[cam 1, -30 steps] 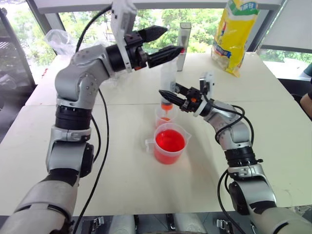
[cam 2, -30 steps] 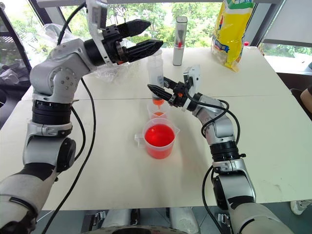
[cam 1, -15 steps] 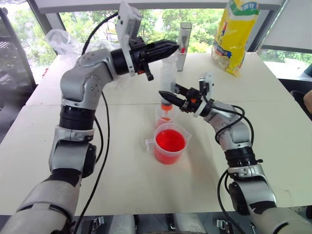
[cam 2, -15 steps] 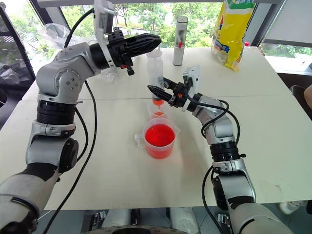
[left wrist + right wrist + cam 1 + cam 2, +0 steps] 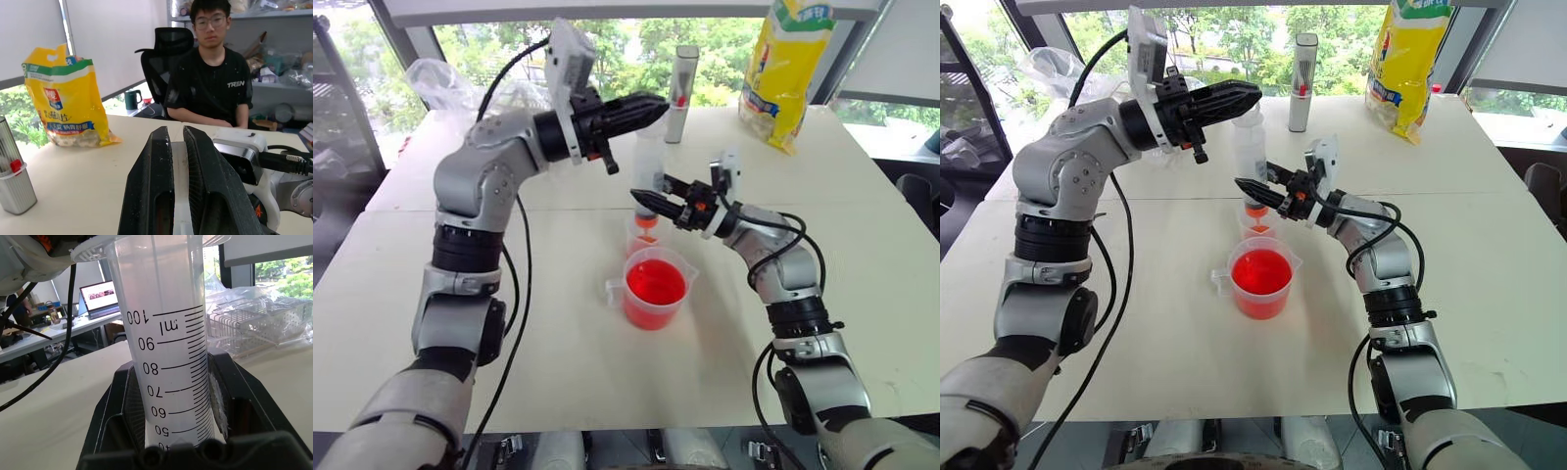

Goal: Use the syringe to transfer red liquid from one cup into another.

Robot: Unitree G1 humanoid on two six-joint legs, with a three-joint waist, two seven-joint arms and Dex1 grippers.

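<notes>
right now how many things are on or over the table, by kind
cups: 2, large cup and small cup
syringe: 1
yellow bag: 1
grey tube: 1
crumpled plastic bag: 1
total: 6

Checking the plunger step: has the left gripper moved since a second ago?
Yes. The left gripper has closed and come down, from level with the grey tube's top toward the syringe.

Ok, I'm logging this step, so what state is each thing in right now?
syringe: upright, nozzle over the smaller cup.
smaller cup: upright, a little red liquid.
measuring cup: upright, holding red liquid.
left hand: shut on the plunger.
right hand: shut on the syringe.
</notes>
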